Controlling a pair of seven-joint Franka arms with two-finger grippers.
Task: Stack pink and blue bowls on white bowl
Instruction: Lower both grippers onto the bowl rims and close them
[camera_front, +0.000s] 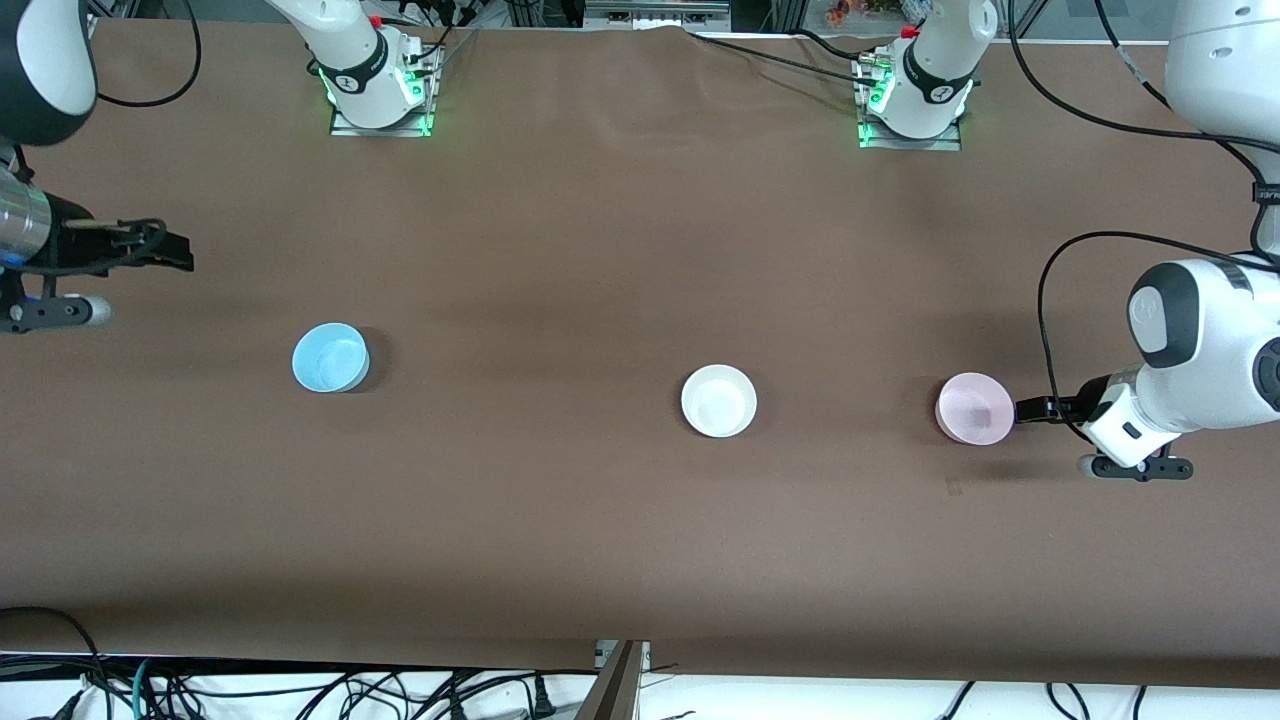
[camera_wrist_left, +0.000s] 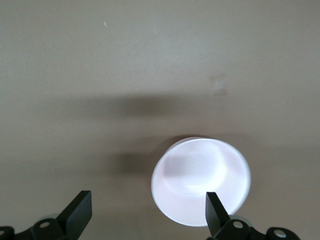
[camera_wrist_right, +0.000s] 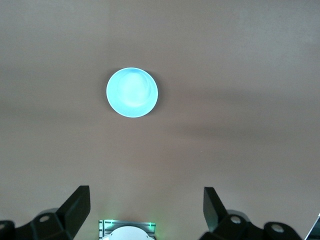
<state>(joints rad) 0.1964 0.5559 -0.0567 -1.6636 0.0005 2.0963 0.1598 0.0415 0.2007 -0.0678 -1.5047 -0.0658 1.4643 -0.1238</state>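
Your right pincer (camera_front: 175, 250) hangs spread at the right arm's end of the table (camera_front: 600, 250), moving. Blue bowl (camera_front: 330, 357), white bowl (camera_front: 719, 400) and pink bowl (camera_front: 974, 408) sit well apart in one row. Your left pincer (camera_front: 1030, 409), spread, is still short of the pink bowl's rim, likely lining up the first pick. Path to white looks unobstructed.

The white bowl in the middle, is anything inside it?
No. The white bowl looks empty; only its plain inside shows. The table spot under it is covered, so that cannot be seen.
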